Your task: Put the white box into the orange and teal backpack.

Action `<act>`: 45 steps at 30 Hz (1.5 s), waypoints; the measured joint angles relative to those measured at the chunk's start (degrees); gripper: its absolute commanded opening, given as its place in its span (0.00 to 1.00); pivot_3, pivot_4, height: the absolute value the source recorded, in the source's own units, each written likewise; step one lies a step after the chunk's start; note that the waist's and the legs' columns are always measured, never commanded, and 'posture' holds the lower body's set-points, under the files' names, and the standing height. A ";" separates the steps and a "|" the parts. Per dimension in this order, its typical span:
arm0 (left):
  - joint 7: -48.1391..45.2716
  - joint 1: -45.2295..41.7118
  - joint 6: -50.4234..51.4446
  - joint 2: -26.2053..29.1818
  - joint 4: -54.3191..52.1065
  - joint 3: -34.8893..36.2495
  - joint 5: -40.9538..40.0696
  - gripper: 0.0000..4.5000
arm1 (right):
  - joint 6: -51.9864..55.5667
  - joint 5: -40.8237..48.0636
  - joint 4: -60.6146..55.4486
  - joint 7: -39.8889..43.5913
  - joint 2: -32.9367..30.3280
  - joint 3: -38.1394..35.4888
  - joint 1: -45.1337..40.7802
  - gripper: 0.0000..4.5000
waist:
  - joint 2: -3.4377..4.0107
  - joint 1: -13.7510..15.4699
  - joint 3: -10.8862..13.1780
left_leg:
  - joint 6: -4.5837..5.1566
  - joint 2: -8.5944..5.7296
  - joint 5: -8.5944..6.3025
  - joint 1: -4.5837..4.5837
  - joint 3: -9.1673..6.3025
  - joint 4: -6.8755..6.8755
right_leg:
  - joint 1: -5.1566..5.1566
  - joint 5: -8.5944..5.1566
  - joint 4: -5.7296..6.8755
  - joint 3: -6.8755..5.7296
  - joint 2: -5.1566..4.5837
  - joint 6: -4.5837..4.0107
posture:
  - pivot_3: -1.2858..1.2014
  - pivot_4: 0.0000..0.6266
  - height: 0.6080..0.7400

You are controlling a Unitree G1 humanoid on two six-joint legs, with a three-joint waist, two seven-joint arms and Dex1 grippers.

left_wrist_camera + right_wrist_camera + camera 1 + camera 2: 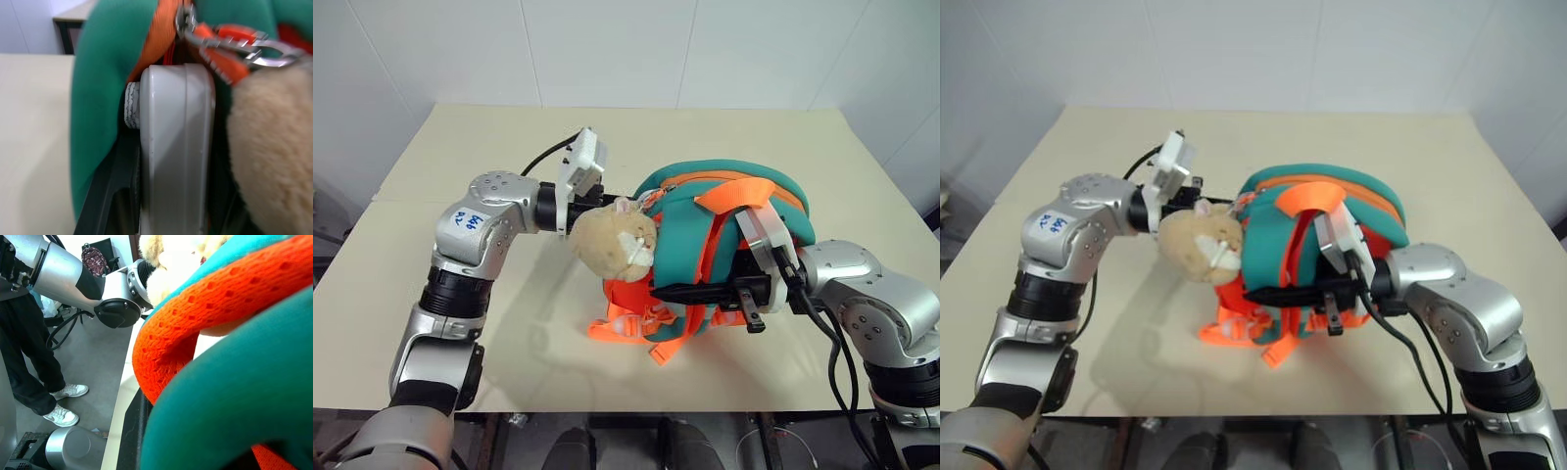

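Note:
The orange and teal backpack stands raised on the beige table, its orange straps trailing toward the front. A tan plush charm hangs at its left side. My left gripper is shut on the white box, whose far end sits in the backpack's opening between teal padding and the plush. In the eye views that gripper's fingers are hidden behind the plush. My right gripper reaches in from the right, shut on the backpack's lower front.
The table's front edge runs just below the backpack's straps. A white wall rises behind the table. In the right wrist view a person's legs in dark trousers and white shoes stand on the floor beside the table.

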 measured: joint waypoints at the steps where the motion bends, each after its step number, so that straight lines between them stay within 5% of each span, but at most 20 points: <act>1: 0.11 0.26 0.07 -0.07 -0.03 -0.28 0.18 0.29 | 0.00 0.00 0.00 -0.02 0.01 0.01 0.00 0.11 | 0.00 0.00 0.00 | 0.00 0.00 0.00 0.00 0.00 0.00 | 0.00 0.00 0.00 0.00 0.00 0.00 | 0.52 0.24 1.00; 3: 0.18 0.93 0.34 -0.12 -0.08 -0.80 0.64 0.29 | 0.00 0.01 -0.24 -0.04 0.05 0.05 0.09 0.11 | 0.00 -0.05 0.00 | 0.00 0.00 0.00 0.00 0.00 0.00 | 0.00 0.00 0.01 0.00 0.00 0.00 | 0.52 0.24 1.00; 14: -0.79 0.99 3.35 1.96 -1.58 -3.93 1.60 0.99 | -0.11 -0.92 -0.26 -1.19 0.14 0.08 0.11 0.11 | 0.00 -0.13 0.00 | 0.00 0.02 0.00 0.00 -0.02 -0.01 | 0.00 0.00 0.00 0.01 0.02 0.00 | 0.52 0.24 1.00; 34: -4.92 -1.44 5.01 14.11 -5.49 3.53 -0.66 0.99 | -0.33 -1.79 0.28 -2.30 0.13 -0.01 0.93 0.11 | 0.00 -0.09 0.00 | 0.00 0.02 0.00 -0.01 -0.05 -0.02 | 0.00 0.00 0.00 0.00 0.01 0.00 | 0.52 0.24 1.00; 45: -5.89 4.07 12.33 21.78 -13.86 10.80 -9.84 0.99 | -0.35 -1.94 0.23 -2.34 -0.02 -0.11 1.33 0.11 | 0.00 -0.15 0.00 | 0.00 0.04 0.00 0.01 -0.34 -0.02 | 0.00 0.00 -0.01 0.02 0.02 0.00 | 0.52 0.24 1.00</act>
